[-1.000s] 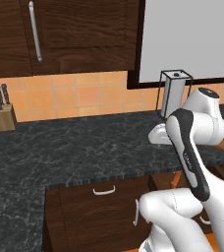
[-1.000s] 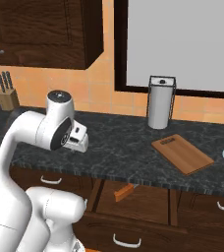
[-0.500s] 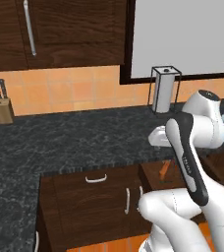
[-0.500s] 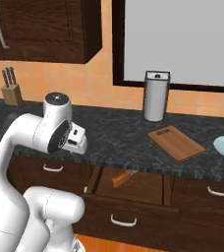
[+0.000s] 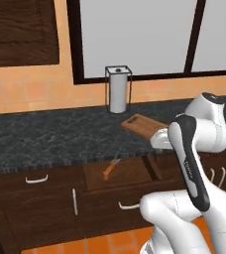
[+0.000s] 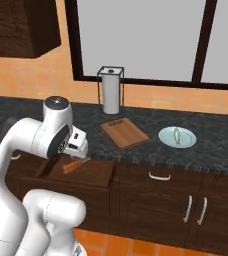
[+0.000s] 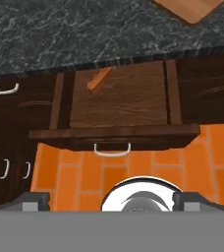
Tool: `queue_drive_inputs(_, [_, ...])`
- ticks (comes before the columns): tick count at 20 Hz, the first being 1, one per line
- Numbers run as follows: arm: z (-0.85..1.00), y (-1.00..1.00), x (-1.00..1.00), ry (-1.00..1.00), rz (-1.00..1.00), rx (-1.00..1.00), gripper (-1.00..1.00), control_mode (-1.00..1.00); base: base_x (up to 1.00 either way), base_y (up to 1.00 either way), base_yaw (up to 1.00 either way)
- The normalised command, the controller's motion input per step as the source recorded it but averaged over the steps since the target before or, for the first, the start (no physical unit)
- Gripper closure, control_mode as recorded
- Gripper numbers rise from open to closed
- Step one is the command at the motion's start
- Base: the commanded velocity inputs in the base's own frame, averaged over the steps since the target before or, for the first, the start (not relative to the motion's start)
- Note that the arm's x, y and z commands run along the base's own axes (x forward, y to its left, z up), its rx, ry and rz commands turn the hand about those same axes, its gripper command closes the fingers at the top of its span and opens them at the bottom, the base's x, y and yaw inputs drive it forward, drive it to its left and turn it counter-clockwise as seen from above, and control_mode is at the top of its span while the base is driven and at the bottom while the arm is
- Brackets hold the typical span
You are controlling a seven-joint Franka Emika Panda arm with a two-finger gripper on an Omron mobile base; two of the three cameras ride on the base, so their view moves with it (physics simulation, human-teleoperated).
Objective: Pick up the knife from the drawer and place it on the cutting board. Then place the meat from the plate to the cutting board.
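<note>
knife (image 7: 99, 79) | diagonal in open drawer (image 7: 119, 101) | blade toward counter

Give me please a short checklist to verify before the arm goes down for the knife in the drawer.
1. Drawer pulled open: ok.
2. Knife visible at the drawer's far end, nothing lying on it: ok.
3. Gripper open and empty: ok.
4. Gripper lowered to the knife: not ok, it is well above the drawer.
5. Cutting board free for the knife: ok.
6. Meat lying on the plate: ok.
</note>
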Motion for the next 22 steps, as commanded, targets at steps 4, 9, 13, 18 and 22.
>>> queue_drive_inputs(4, [0.0,0.0,0.0,0.0,0.0,0.0,-1.0,1.0,0.3,-1.0,0.07])
queue_drive_inputs(9, [0.0,0.0,0.0,0.0,0.0,0.0,-1.0,1.0,0.29,-0.95,0.07])
queue_drive_inputs(13, [0.0,0.0,0.0,0.0,0.0,0.0,-1.0,1.0,0.28,-0.28,0.08])
queue_drive_inputs(18, [0.0,0.0,0.0,0.0,0.0,0.0,-1.0,1.0,0.37,-0.34,0.08])
queue_drive_inputs(22, [0.0,0.0,0.0,0.0,0.0,0.0,-1.0,1.0,0.14,-0.51,0.02])
